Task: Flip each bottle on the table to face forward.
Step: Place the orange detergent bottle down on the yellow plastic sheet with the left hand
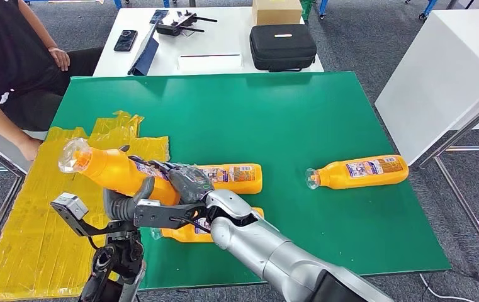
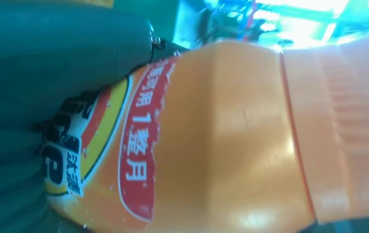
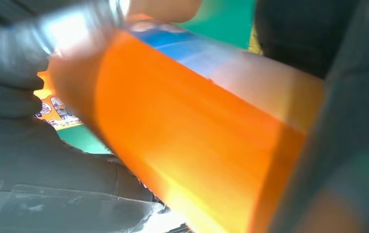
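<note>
I hold an orange bottle [image 1: 114, 170] tilted above the green table [image 1: 287, 113], its clear cap toward the left. My left hand [image 1: 129, 204] grips it from below, and its red and yellow label [image 2: 138, 145] faces the left wrist camera. My right hand [image 1: 186, 181] is open around the base end, where dark fingers [image 3: 12, 87] flank the orange body [image 3: 192, 145]. A second bottle [image 1: 240, 177] lies on the table just behind my hands. A third bottle [image 1: 183, 234] lies partly hidden under my right arm. Another bottle [image 1: 359, 171] lies on its side at the right.
A crinkled yellow plastic sheet [image 1: 35, 214] covers the table's left side. A person [image 1: 10, 56] sits at the far left. Behind stands a white table [image 1: 218, 38] with a black case [image 1: 282, 47], a box and a phone. A white cabinet [image 1: 441, 75] stands at the right.
</note>
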Robot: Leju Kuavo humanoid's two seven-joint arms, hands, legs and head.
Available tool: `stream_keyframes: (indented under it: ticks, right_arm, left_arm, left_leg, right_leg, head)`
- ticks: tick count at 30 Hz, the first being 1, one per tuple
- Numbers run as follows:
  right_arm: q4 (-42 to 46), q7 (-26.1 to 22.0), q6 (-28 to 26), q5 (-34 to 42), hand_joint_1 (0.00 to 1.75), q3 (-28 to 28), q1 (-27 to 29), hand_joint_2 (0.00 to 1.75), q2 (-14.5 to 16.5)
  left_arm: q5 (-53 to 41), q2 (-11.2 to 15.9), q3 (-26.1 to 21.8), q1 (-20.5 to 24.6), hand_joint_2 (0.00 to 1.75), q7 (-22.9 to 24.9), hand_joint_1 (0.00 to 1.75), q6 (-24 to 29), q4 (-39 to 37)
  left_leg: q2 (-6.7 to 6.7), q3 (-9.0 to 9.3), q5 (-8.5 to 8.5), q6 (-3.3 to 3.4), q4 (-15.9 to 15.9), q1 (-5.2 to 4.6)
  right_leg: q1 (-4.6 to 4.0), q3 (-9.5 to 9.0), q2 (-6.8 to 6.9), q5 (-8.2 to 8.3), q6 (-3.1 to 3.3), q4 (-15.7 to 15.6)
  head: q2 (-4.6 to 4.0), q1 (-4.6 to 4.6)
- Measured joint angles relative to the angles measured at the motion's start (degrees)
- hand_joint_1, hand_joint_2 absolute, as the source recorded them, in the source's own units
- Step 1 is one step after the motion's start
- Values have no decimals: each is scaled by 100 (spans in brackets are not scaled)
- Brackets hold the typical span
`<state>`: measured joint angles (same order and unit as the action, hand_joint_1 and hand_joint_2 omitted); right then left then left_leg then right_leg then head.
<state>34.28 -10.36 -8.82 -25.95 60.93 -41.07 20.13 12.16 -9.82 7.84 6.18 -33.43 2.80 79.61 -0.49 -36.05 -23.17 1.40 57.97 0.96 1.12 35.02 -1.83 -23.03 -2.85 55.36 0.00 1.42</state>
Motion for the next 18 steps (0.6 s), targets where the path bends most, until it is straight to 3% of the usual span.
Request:
stream_keyframes:
  ticks: [2, 4, 6, 8, 10, 12, 14, 18]
  right_arm:
    - [-39, -164, -102, -53, 0, -82, 22, 0, -20]
    - [5, -331, -167, -185, 0, -274, 121, 0, -80]
    - [262, -411, -91, -370, 0, -589, 317, 0, -204]
    - [650, -446, 80, -533, 0, -947, 521, 0, -340]
    - [1048, -471, 254, -614, 0, -1242, 678, 0, -443]
    - [1481, -492, 403, -627, 0, -1468, 825, 0, -546]
    - [1884, -493, 509, -626, 0, -1629, 964, 0, -659]
    - [2589, -416, 655, -726, 0, -1778, 1242, 175, -902]
  left_arm:
    - [-773, 46, -39, 4, 175, -126, 175, 614, 136]
    - [-2054, 132, -134, 27, 175, -119, 175, 1618, 279]
    - [-3864, 244, -314, 57, 175, 118, 175, 2753, 333]
    - [-5730, 319, -562, 91, 175, 392, 175, 3482, 323]
    - [-7525, 338, -884, 110, 175, 788, 175, 3667, 322]
    - [-9373, 402, -1212, 66, 175, 1518, 175, 3697, 337]
    - [-10362, 596, -1366, -34, 175, 2257, 175, 3710, 338]
    - [-10279, 1224, -1017, -106, 175, 3995, 175, 3715, 50]
  left_leg:
    - [0, 0, 0, 0, 0, 0]
    - [-1, 0, 0, -1, 0, 1]
    - [-4, -1, 1, -1, 0, 1]
    - [-7, -2, 2, -3, 0, 1]
    - [-5, -3, 2, -4, -1, 1]
    - [1, -2, 2, -4, -2, 0]
    - [6, -2, 1, -5, -2, 0]
    - [0, -2, 2, -7, -2, 0]
  right_leg:
    - [-1, 0, 0, 0, 0, 0]
    - [-1, -1, 0, 0, 0, 0]
    - [-2, -1, 1, 0, 0, 0]
    - [-1, -1, 2, 0, 0, 1]
    - [0, -3, 1, 0, 0, 1]
    - [2, 1, -6, 1, 1, 1]
    - [2, 8, -12, 2, 3, 1]
    - [-4, 20, -7, -1, 6, 0]
  head:
    - [0, -2]
    - [0, -2]
    - [0, -1]
    - [0, -2]
    - [0, -3]
    - [0, -3]
    - [0, -2]
    - [0, -1]
